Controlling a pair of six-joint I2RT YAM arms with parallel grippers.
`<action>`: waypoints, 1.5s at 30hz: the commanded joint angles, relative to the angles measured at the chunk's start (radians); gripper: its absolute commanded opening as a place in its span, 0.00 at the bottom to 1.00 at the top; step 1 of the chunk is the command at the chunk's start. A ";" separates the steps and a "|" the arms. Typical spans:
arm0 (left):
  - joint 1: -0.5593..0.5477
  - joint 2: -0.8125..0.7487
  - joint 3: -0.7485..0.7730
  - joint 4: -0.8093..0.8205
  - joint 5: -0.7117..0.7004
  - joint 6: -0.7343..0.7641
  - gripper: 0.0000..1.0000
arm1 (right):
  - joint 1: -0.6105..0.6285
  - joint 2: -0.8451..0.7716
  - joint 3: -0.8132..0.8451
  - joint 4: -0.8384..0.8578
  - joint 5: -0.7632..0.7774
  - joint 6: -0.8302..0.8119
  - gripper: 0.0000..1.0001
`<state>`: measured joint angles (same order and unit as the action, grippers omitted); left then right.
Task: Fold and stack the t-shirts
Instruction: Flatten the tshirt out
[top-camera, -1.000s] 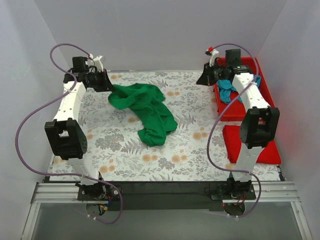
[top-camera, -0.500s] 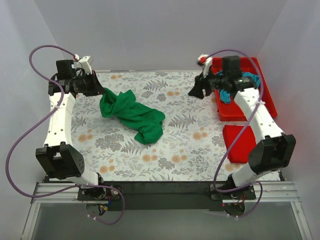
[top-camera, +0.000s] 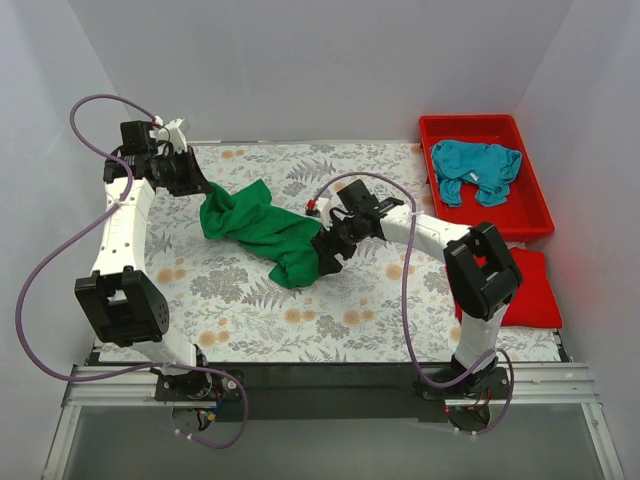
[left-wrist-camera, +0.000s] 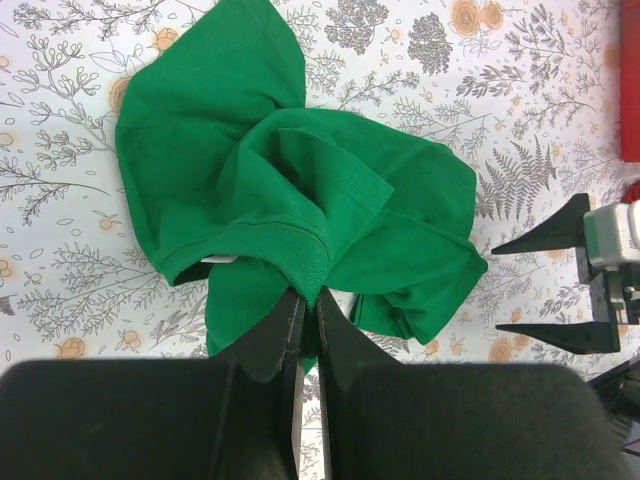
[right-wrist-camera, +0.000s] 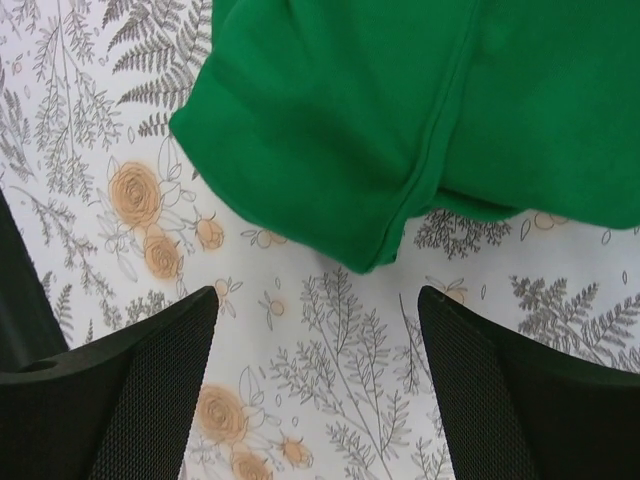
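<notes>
Your green t-shirt (top-camera: 262, 228) lies bunched mid-table, much as it did half a second ago. Its far-left end is pinched tight in the left gripper (left-wrist-camera: 306, 305). The right gripper (right-wrist-camera: 315, 300) has swung over from the red tub (top-camera: 465, 120) and hangs with its fingers spread wide over the shirt's near-right hem. The teal t-shirt (top-camera: 475, 168) sits crumpled in that tub. Underneath is a floral tablecloth (top-camera: 380, 300), with white walls (top-camera: 300, 70) around. You can't tell whether the right fingers touch cloth.

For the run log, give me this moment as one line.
left gripper: shut on green shirt | right gripper: open, at green shirt edge | blue shirt: in red tub
</notes>
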<state>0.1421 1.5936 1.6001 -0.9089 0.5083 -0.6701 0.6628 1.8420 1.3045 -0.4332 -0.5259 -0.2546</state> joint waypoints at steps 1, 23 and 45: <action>0.008 -0.009 0.035 0.002 0.001 0.001 0.00 | 0.012 0.034 0.012 0.103 -0.020 0.026 0.87; 0.040 0.031 0.302 0.045 0.088 -0.086 0.00 | -0.301 -0.251 0.395 -0.088 0.173 -0.330 0.01; 0.042 0.319 0.784 0.474 0.039 -0.338 0.00 | -0.400 -0.034 0.886 0.312 0.658 -0.448 0.01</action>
<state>0.1780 1.8442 2.2848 -0.5610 0.5648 -0.9478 0.2909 1.7683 2.0186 -0.2535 0.0532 -0.7277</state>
